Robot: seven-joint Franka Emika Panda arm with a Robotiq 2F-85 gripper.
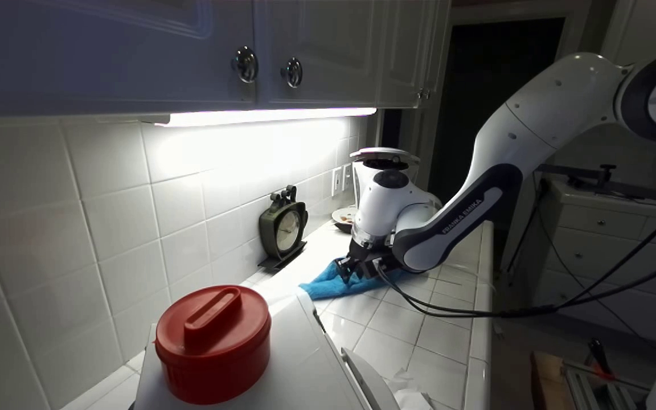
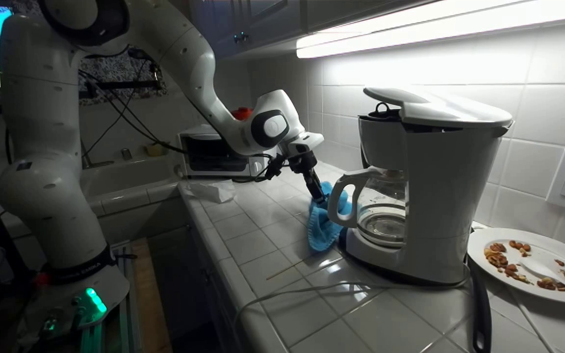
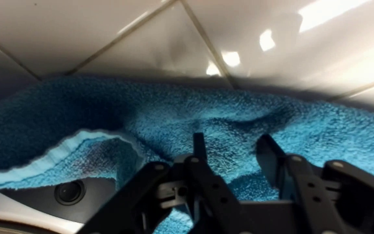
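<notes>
Tool (image 3: 230,141) stands with fingers parted, the rumpled blue cloth (image 3: 190,107) lying directly beneath them.

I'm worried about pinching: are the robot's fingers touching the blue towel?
Cannot tell. In the wrist view, the open fingers overlap the blue towel, but no view plainly shows contact or a gap.

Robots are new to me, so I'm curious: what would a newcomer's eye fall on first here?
Probably the big white arm, bent over the counter, its gripper open at a rumpled blue cloth. Next, the red tub on the toaster oven, bright against so much white. Then the coffee maker beside the cloth.
</notes>
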